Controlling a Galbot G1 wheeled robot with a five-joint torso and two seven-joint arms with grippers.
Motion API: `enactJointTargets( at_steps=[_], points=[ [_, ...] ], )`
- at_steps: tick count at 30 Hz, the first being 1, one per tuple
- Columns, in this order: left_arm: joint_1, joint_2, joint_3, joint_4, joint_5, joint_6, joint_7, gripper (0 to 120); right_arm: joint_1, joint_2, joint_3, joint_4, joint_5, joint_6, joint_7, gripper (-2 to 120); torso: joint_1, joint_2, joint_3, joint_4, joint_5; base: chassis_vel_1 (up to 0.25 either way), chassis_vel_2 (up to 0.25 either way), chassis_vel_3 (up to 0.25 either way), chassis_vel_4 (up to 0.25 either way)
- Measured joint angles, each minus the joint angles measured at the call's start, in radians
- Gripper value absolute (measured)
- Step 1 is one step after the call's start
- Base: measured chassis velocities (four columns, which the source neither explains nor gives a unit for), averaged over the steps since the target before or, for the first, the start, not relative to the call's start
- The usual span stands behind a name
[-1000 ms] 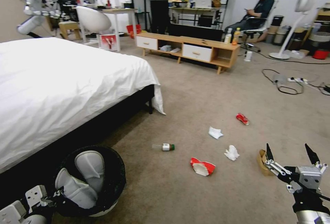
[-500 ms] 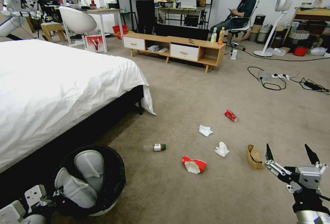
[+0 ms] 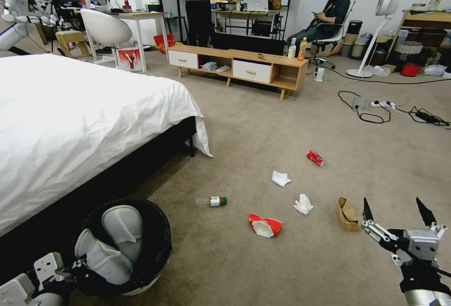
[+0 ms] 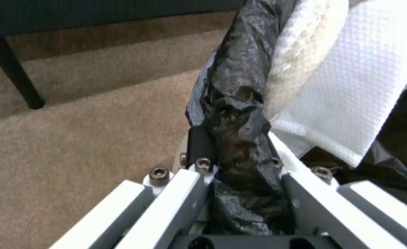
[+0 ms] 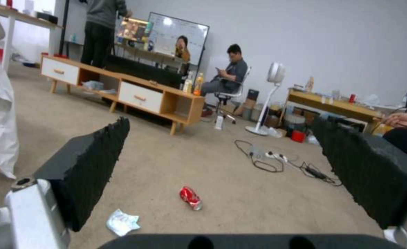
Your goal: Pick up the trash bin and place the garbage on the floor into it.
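The trash bin [image 3: 141,249], round white plastic under a crinkled glossy black bag, sits at 7 o'clock beside the bed [image 3: 70,118], the left hand [image 4: 240,173] clenched on its bagged rim. On the short-pile floor [image 3: 282,108] lie the crushed can [image 3: 315,158], tissues [image 3: 280,178], and brown bag [image 3: 346,214]. The right hand [image 3: 397,209], at 5 o'clock, is spread wide.
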Motion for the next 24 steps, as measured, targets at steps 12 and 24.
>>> enactJointTargets(
  at_steps=[12, 24],
  points=[
    [0.002, 0.001, 0.001, -0.003, -0.001, 0.0, 0.0, 3, -0.001, -0.003, 0.0, 0.003, -0.001, 0.001, -0.003, 100, 0.0, 0.0, 0.0, -0.0002, 0.0, -0.137, 0.125, 0.135, -0.125],
    [0.002, -0.002, 0.002, -0.002, -0.001, 0.0, -0.001, 3, 0.003, -0.006, -0.001, -0.002, -0.001, 0.007, 0.003, 100, 0.0, 0.0, 0.0, -0.0001, 0.0, -0.075, 0.075, 0.068, -0.069]
  ],
)
